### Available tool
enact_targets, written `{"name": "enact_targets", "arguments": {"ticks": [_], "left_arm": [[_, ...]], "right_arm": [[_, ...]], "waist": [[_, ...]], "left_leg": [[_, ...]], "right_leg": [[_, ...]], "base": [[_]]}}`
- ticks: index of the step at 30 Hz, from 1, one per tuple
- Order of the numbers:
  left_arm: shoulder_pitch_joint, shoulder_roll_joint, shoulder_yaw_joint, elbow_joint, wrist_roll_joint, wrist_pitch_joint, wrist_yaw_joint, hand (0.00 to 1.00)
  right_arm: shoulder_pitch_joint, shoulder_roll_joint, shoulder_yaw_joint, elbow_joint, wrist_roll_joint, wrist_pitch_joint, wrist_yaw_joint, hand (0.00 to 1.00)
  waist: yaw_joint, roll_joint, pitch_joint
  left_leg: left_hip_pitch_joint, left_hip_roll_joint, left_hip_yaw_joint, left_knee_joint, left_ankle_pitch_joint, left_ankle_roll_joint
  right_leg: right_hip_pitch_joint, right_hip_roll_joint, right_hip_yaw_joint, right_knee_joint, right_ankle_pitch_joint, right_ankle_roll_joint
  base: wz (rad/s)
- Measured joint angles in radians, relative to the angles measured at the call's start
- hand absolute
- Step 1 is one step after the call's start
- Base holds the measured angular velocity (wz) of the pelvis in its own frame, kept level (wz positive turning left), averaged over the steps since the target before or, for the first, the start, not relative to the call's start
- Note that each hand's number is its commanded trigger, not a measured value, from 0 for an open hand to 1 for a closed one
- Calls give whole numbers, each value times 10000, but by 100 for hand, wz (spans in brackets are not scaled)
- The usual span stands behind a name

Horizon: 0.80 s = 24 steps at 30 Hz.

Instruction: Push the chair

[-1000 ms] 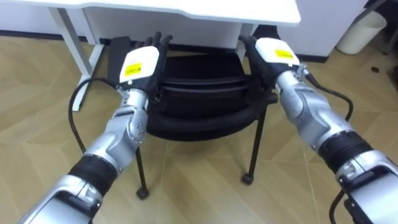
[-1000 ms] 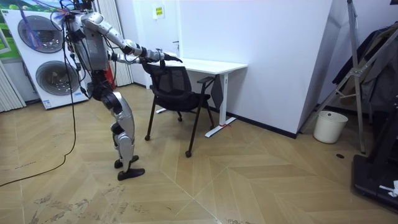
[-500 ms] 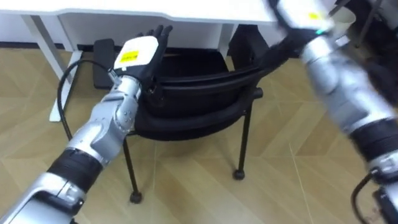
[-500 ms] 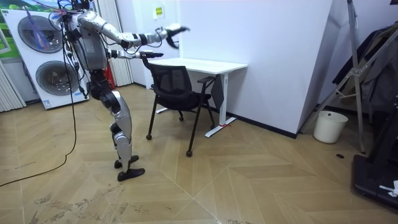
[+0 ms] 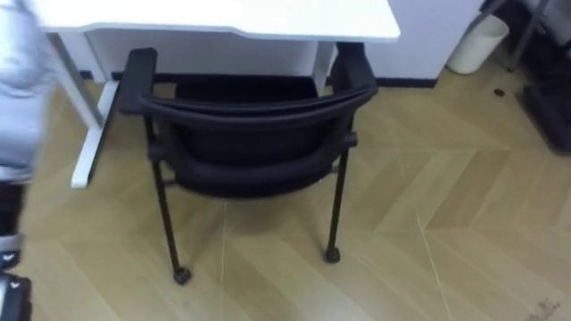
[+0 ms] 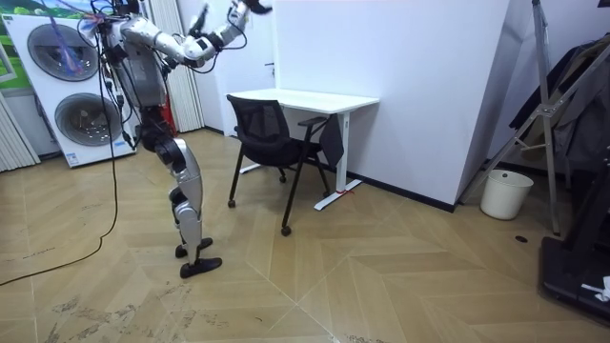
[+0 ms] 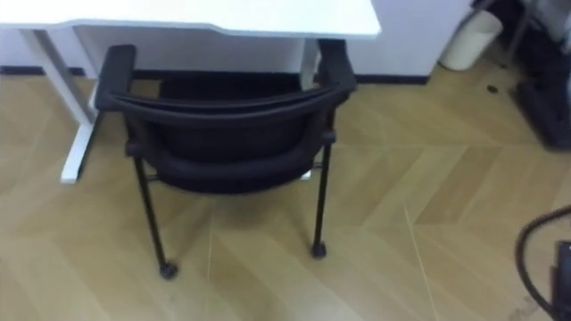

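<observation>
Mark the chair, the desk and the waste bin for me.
chair (image 5: pixel 245 143): left eye view, on the backrest.
desk (image 5: pixel 223 16): left eye view, on the white top.
waste bin (image 5: pixel 468 46): left eye view, on its side wall.

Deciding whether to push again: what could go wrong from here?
The chair is only partly under the desk; another push could jam its armrest against the desk leg beside it. Both arms are raised high in the room view, so lowering them fast might strike the chair's back.
</observation>
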Motion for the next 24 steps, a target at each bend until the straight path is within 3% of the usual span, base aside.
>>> {"name": "enact_targets", "arguments": {"ticks": [4, 7, 9, 11, 12, 15, 16, 17, 18, 20, 21, 23, 24], "left_arm": [[1277, 404, 1487, -175, -203, -72, 839, 0], [2308, 441, 2720, -246, -671, -96, 1448, 0], [2863, 438, 3324, -269, -841, -95, 1766, 0], [4094, 426, 4102, -409, -1247, -253, 2288, 0], [4424, 410, 4282, -409, -1381, -254, 2416, 0], [5442, 293, 4940, -416, -2225, -267, 3155, 0], [5860, 228, 4961, -413, -2574, -359, 3393, 0], [6325, 74, 5036, -415, -2880, -500, 3463, 0], [6568, -50, 5110, -416, -3080, -587, 3504, 0], [7487, -806, 5316, -415, -4178, -638, 3785, 0], [7668, -1037, 5305, -406, -4421, -639, 3884, 0], [8357, -1956, 5115, -180, -5651, -699, 4020, 0], [8623, -2208, 5032, -65, -6022, -750, 4017, 0]], "right_arm": [[1393, -902, -1681, -689, 784, -134, -1015, 0], [2330, -1365, -2964, -660, 1635, -194, -1759, 0], [3048, -1406, -3835, -695, 2234, -231, -2235, 0], [4532, -1368, -4928, -939, 3040, -314, -2722, 0], [4914, -1340, -5149, -1000, 3218, -314, -2828, 0], [6120, -932, -6113, -1143, 4064, -329, -3282, 0], [6672, -641, -6411, -1153, 4382, -446, -3449, 0], [7395, -236, -6748, -1170, 4606, -540, -3554, 0], [7779, -14, -6886, -1195, 4792, -570, -3606, 0], [9347, 1138, -7149, -1424, 5711, -648, -3865, 0], [9662, 1501, -7139, -1433, 5893, -671, -3915, 0], [10759, 2954, -6972, -1423, 7069, -682, -3799, 0], [10997, 3334, -6865, -1422, 7374, -691, -3769, 0]], "waist": [[-152, 23, -22], [-371, 54, -30], [-441, 47, -33], [-604, 32, -28], [-662, 46, -24], [-739, 86, -16], [-829, 120, 8], [-860, 64, -29], [-846, 81, -16], [-775, 127, -5], [-772, 121, -8], [-699, 153, -1], [-625, 166, 1]], "left_leg": [[217, 1, 220, -127, -44, 20], [242, -9, 270, -44, -182, 40], [323, 0, 310, -50, -263, -6], [524, -4, 418, -148, -298, 37], [544, -6, 442, -152, -313, 58], [601, -5, 486, -134, -444, 26], [645, -5, 496, -131, -472, 31], [662, -14, 499, -136, -519, 36], [672, -18, 503, -138, -539, 37], [717, -21, 563, -214, -592, 43], [712, -16, 568, -214, -599, 49], [727, 2, 599, -241, -610, 93], [758, 10, 637, -254, -626, 89]], "right_leg": [[54, -6, 279, -5, -64, 46], [99, -11, 326, 39, -149, 82], [170, 7, 398, -8, -153, 85], [296, -15, 450, 12, -233, 119], [305, -19, 469, 20, -267, 126], [337, 9, 623, 26, -311, 148], [407, 12, 614, -4, -323, 159], [411, 9, 646, 2, -372, 173], [402, 9, 688, 12, -393, 178], [353, 9, 888, 162, -483, 192], [282, 11, 933, 245, -497, 188], [235, 49, 1197, 365, -532, 192], [244, 58, 1311, 358, -535, 197]], "base": [[-17], [-10], [-11], [-9], [-10], [-10], [0], [0], [-5], [-11], [-6], [-3], [-18]]}}
